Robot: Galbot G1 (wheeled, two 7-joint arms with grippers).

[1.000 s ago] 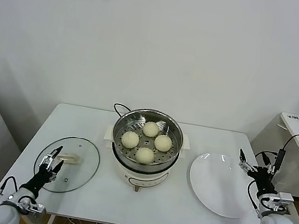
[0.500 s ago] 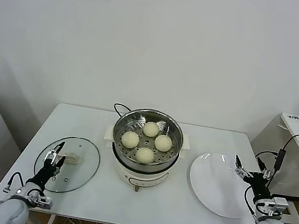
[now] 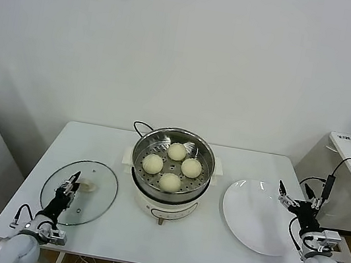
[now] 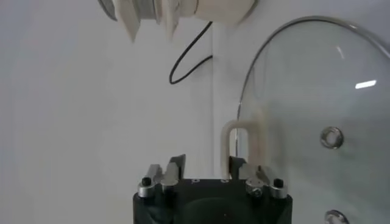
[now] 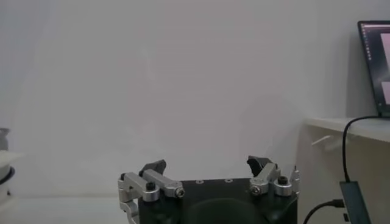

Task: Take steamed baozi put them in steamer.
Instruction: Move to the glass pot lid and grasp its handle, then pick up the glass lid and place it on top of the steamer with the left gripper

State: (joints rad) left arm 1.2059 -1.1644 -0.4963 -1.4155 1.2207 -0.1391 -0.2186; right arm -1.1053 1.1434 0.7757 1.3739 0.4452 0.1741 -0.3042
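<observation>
All four steamed baozi [image 3: 172, 166] sat inside the steamer [image 3: 171, 171], spaced in a diamond on its perforated floor: one toward the wall, one toward the robot, one on each side. The steamer stood at the middle of the white bench [image 3: 115, 219], its black cord [image 3: 140, 126] looping out behind it.

The left hand [image 3: 71, 185] hovered low over the near-left part of the bench, above the flat glass lid [image 3: 79, 192] (which lay to the left of the steamer). Its fingers were half open and closing, holding nothing; in the left wrist view they pointed toward the lid's pale handle [image 4: 242, 146].

The right hand [image 3: 297, 198] hung at the right edge of the bench, beside the outer rim of the white plate [image 3: 254, 215]. Its fingers were spread and empty.
</observation>
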